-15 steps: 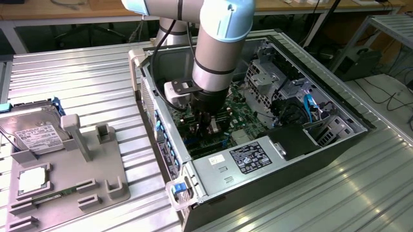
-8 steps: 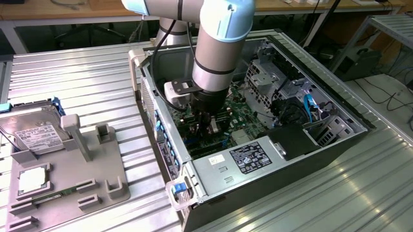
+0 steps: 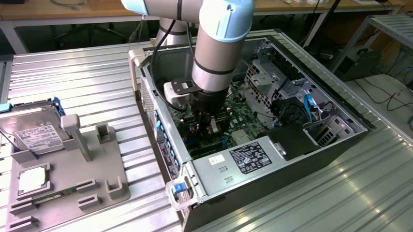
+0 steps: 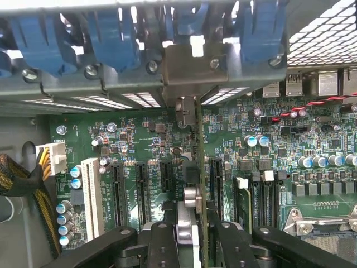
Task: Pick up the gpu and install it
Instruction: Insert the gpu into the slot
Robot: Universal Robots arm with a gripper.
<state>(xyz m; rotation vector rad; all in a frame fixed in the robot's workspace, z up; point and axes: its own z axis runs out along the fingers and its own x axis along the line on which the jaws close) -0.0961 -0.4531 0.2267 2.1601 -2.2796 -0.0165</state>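
Inside the open computer case [image 3: 335,104], my jaws [image 4: 192,234] are opening around the gpu [image 4: 199,167], with its thin upper edge between them. In the wrist view the card appears edge-on: a very slim green-edged board running straight away from me, standing upright over the motherboard [image 4: 139,139], with a small silvery round part and dark components on one face. Its far end carries a silvery metal bracket [image 4: 192,70] that stands against the case's rear wall, among the blue slot latches [image 4: 111,39]. The card sits in line with the black expansion slots [image 4: 118,190], between two of them and a further slot on its other side; whether its lower edge is fully seated in a slot I cannot tell.

In the exterior view my arm [image 3: 216,43] reaches down into the middle of the case, and my jaws [image 3: 210,129] straddle the dark card low, near the board. The power supply [image 3: 242,162], silver with a black label, lies in the near corner of the case. Well apart, toward the exterior view's left, a grey fixture [image 3: 77,164] on the ribbed metal worktop [image 3: 90,82] carries a silver hard drive [image 3: 36,133] with a white label.
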